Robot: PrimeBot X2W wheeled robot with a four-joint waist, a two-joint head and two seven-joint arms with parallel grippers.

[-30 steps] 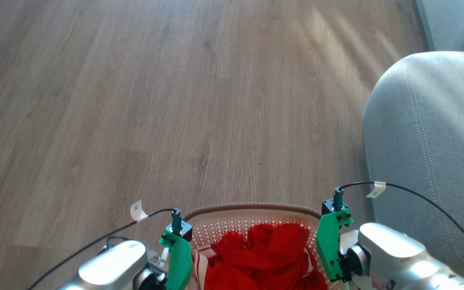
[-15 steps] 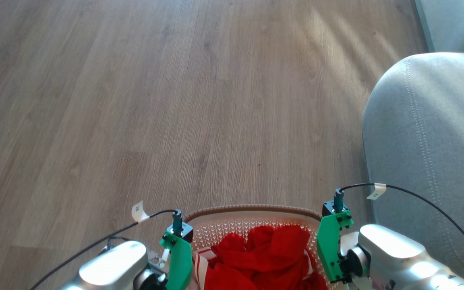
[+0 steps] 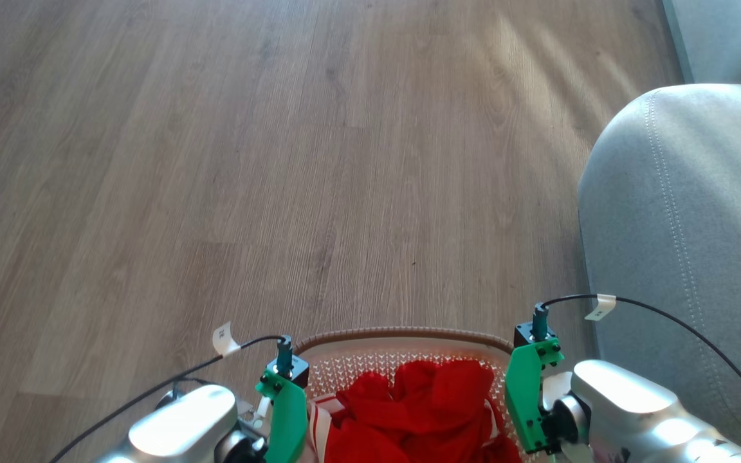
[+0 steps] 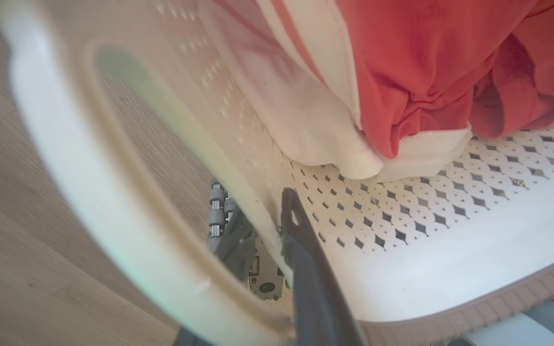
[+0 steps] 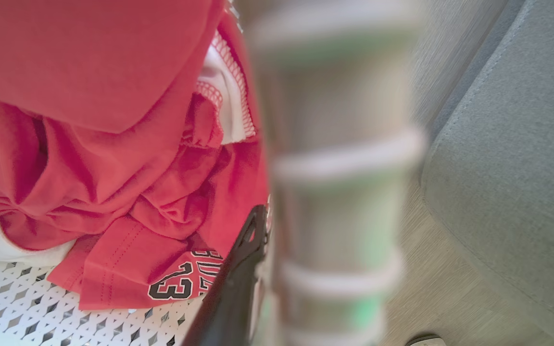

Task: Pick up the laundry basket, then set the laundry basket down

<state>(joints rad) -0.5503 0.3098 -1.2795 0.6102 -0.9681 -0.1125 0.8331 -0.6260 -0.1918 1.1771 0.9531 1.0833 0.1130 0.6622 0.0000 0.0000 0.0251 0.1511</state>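
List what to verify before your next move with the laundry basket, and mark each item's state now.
1. Left gripper grip: fingers either side of the laundry basket wall: ok.
2. Right gripper grip: one finger inside the wall, the other hidden by the blurred handle: cannot tell.
3. Load: red clothes lie inside the basket: ok.
4. Basket's height above the floor: cannot tell.
5. Landing spot: flat wood floor ahead: ok.
6. Side room: grey sofa close by the right arm, gap: cannot tell.
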